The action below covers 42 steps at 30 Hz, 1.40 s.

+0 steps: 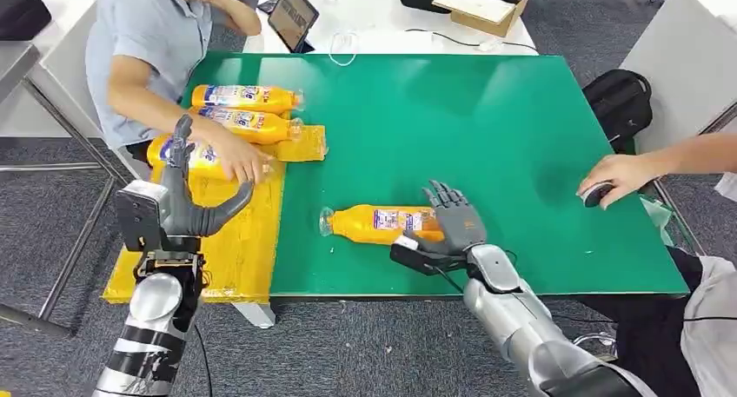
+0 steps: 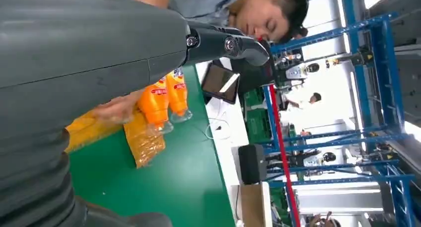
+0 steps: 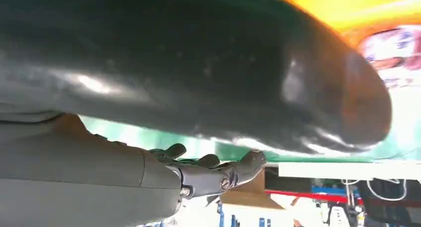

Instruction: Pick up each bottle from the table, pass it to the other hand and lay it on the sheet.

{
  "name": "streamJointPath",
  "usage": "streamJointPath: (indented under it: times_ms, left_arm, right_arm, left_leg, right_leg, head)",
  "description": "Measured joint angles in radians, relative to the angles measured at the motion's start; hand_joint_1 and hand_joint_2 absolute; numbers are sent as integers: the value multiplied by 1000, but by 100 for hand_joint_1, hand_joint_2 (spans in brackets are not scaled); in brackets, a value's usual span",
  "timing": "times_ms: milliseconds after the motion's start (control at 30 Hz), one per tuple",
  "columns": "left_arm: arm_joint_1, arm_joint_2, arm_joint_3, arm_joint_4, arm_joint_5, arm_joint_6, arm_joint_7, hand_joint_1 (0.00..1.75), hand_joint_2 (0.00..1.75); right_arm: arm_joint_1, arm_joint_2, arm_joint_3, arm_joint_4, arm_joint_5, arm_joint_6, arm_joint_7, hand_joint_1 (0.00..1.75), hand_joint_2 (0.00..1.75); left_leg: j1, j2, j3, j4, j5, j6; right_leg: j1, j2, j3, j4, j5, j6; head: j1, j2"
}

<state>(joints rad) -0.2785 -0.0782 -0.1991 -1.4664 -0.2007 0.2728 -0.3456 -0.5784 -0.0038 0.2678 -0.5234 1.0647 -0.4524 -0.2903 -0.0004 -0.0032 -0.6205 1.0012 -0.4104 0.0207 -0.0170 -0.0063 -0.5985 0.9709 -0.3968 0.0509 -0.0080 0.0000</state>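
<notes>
An orange bottle (image 1: 374, 221) lies on its side on the green table (image 1: 487, 128), cap pointing left. My right hand (image 1: 448, 228) is at its base end, fingers (image 1: 445, 199) stretched over it and the thumb (image 1: 415, 256) on the near side, not closed. Up close, the thick thumb (image 3: 198, 78) is beside the orange bottle (image 3: 347, 8). My left hand (image 1: 187, 197) hovers above the yellow sheet (image 1: 243, 241), fingers apart and holding nothing. Three orange bottles (image 1: 248, 96) (image 1: 248, 124) (image 1: 195, 154) lie on the sheet; two bottles (image 2: 156, 103) appear in the left wrist view.
A seated person at the left rests a hand (image 1: 239, 158) on the nearest sheet bottle. Another person's hand (image 1: 613, 178) holds a small black object (image 1: 598, 194) at the table's right edge. A tablet (image 1: 291, 15) and a box (image 1: 482, 10) sit on the white table behind.
</notes>
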Motion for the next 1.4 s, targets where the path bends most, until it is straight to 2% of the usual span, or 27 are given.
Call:
streamJointPath:
  times_ms: [67,100,300,533,933,967,1000,1033,1133,1200,1400]
  left_arm:
    - [0,0,-3,0,-9,0,-6,0,175]
    - [0,0,-6,0,-11,0,-8,0,175]
    - [-7,-3,-21,11,-3,-5,-11,0,175]
    - [-9,-3,-27,24,0,-9,-11,0,175]
    - [-7,-3,-33,26,0,-10,-9,0,175]
    - [-7,-3,-33,26,0,-10,-9,0,175]
    - [-7,-3,-33,26,0,-11,-8,0,175]
    - [-7,-3,-33,26,0,-11,-7,0,175]
    - [-6,-3,-33,30,-1,-11,-4,0,175]
    - [-6,-3,-33,33,-1,-13,-2,0,175]
    - [-6,-3,-33,48,14,-32,3,0,175]
  right_arm:
    - [-4,5,-2,9,-6,12,-4,0,0]
    - [-5,8,-2,13,-6,13,-4,0,175]
    - [-20,22,-2,39,8,29,1,0,175]
    - [-56,36,8,78,54,92,92,0,175]
    - [-79,38,17,111,52,115,107,0,175]
    - [-80,38,17,114,52,120,107,115,175]
    - [-82,38,18,116,50,129,107,134,175]
    - [-84,39,18,117,48,140,107,171,175]
    - [-90,40,19,123,45,176,107,164,175]
    - [-95,41,19,127,35,200,105,175,175]
    - [-109,41,19,137,-7,242,88,164,175]
  left_leg:
    - [0,0,0,0,0,0]
    - [0,0,0,0,0,0]
    - [-1,0,0,0,0,0]
    - [0,0,0,0,0,0]
    - [-1,0,0,0,0,0]
    - [-1,0,0,0,0,0]
    - [-1,0,0,0,0,0]
    - [-1,0,0,0,0,0]
    - [0,0,1,0,0,0]
    - [0,0,1,0,0,0]
    - [-1,0,2,0,0,0]
  right_leg:
    - [0,0,0,0,0,0]
    - [0,0,0,0,0,0]
    - [-1,0,0,0,0,0]
    - [0,0,0,0,0,0]
    - [0,0,0,0,0,0]
    - [0,0,0,0,0,0]
    - [0,0,0,0,0,0]
    - [0,0,0,0,0,0]
    - [0,0,0,0,0,0]
    - [0,0,1,0,0,0]
    - [-1,0,2,0,0,0]
  head:
    - [0,0]
    - [0,0]
    - [0,0]
    - [0,0]
    - [0,0]
    - [0,0]
    - [0,0]
    - [0,0]
    - [0,0]
    - [0,0]
    - [0,0]
